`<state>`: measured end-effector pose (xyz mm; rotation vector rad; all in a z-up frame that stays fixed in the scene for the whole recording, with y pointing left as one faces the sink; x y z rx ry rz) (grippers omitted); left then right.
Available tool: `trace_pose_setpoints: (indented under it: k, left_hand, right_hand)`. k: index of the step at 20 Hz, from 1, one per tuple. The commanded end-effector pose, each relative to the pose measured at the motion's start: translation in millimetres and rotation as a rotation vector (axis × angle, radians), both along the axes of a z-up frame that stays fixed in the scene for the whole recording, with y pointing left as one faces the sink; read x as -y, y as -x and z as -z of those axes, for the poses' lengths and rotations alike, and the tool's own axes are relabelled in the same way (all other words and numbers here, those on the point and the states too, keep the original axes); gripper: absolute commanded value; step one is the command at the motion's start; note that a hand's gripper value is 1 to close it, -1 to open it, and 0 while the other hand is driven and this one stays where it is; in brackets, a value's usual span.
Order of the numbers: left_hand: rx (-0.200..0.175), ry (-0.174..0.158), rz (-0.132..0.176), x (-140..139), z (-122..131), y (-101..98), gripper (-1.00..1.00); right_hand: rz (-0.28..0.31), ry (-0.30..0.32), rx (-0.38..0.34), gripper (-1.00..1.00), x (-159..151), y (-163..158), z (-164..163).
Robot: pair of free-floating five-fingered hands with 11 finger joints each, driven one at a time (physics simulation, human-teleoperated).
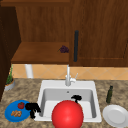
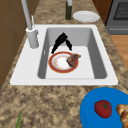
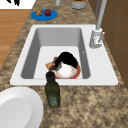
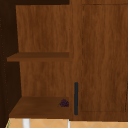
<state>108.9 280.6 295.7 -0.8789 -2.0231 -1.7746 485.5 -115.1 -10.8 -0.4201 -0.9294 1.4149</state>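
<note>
Inside the sink [image 2: 100,50], right hand [image 2: 61,41] hangs with fingers straight, holding nothing, just above the red-rimmed plate [image 2: 58,63] bearing a brown food piece [image 2: 73,59]; left hand [image 1: 32,107] idles by the blue plate [image 1: 10,112], plate not yet lifted.

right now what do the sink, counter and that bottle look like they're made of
Sink: plain matte white, probably enamel or composite, with no metallic shine. Counter: speckled brown-and-tan, looks like granite. Bottle: dark green, faintly glossy, likely glass.
</note>
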Motion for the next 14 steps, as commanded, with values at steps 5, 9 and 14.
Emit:
trace_pose_setpoints:
  k: [5, 9, 14]
  left_hand:
    - [0.0, 0.0, 0.0, 0, 0, 0.0, 0.0]
    - [0.0, 0.0, 0.0, 0, 0, 0.0, 0.0]
    - [0.0, 0.0, 0.0, 0, 0, 0.0, 0.0]
  right_hand:
    - [0.013, -0.003, 0.134, -1.0, 2, 24, -28]
    - [0.021, -0.001, 0.16, -1.0, 4, 34, -45]
    - [0.047, -0.012, 0.277, -1.0, 5, 50, -59]
